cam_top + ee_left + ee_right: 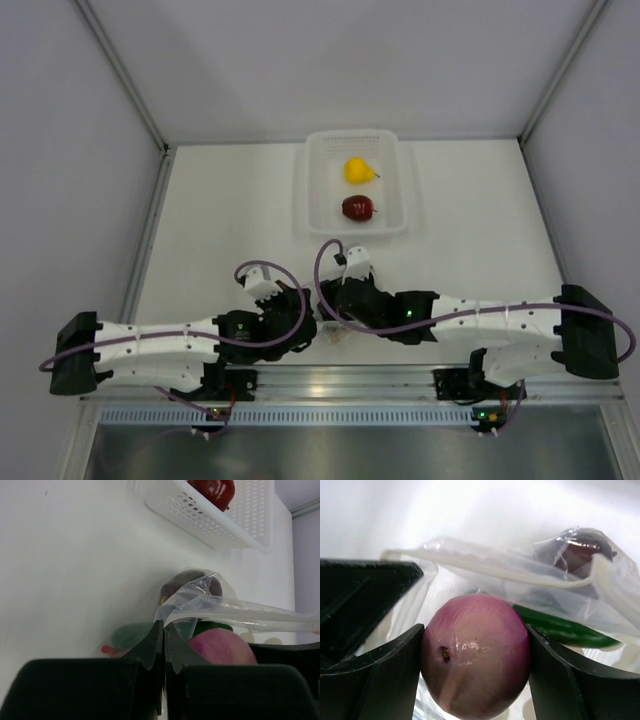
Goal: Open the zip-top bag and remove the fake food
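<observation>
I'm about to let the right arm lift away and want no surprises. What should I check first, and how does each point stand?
1. Grip: the right claw clamps the onion on both sides: ok.
2. Anchor: the left claw is shut on the edge of the zip-top bag: ok.
3. The onion is free of the plastic: cannot tell; film lies close behind it.
4. The basket has room beside the pear and the apple: ok.
5. The cucumber is apart from the onion: cannot tell.
</observation>
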Available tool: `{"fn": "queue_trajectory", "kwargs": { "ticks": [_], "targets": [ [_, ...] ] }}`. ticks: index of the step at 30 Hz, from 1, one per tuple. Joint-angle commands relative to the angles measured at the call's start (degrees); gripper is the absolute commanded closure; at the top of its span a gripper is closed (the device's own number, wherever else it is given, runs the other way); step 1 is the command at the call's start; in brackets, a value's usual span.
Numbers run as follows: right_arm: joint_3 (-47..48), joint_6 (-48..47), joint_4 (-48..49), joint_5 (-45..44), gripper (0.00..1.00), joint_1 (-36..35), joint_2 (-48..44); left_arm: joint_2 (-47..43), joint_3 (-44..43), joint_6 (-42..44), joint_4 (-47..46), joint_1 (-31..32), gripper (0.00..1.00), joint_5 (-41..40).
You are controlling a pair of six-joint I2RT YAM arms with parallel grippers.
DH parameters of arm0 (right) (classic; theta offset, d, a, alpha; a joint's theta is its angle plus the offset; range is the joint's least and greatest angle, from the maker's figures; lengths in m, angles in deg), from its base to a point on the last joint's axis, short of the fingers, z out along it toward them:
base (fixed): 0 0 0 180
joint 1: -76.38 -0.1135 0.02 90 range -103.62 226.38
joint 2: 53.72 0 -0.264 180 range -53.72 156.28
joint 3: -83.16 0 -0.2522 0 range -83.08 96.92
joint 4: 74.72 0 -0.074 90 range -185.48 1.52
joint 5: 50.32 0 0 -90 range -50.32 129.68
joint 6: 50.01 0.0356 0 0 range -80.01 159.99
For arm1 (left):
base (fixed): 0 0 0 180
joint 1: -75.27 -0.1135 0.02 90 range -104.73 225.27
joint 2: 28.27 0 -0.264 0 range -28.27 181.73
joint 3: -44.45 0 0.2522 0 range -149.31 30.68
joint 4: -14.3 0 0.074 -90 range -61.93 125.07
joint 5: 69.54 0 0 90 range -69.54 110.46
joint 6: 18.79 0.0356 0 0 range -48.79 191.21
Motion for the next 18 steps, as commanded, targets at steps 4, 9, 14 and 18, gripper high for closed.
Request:
{"fn": "queue_trajectory", "kwargs": {
  "ticks": [4,9,14,18],
  "targets": [
    [6.19,-7.57,4.11,-2.83,0.52,2.12,-4.25,-1.34,-0.32,-0.90,-0.10,2.60,1.00,-0.80],
    [9.44,-12.14,5.60,4.62,0.54,2.91,-6.00,-2.30,-1.81,3.49,-0.19,2.95,1.00,-1.68],
    [9.36,-11.80,7.27,10.86,0.54,3.70,-8.82,-5.46,-1.56,6.84,-0.01,2.95,1.00,-2.91],
    [7.17,-9.25,11.92,17.99,0.54,5.10,-11.98,-8.63,-0.41,8.51,0.08,2.95,1.00,-4.84]
  ]
}}
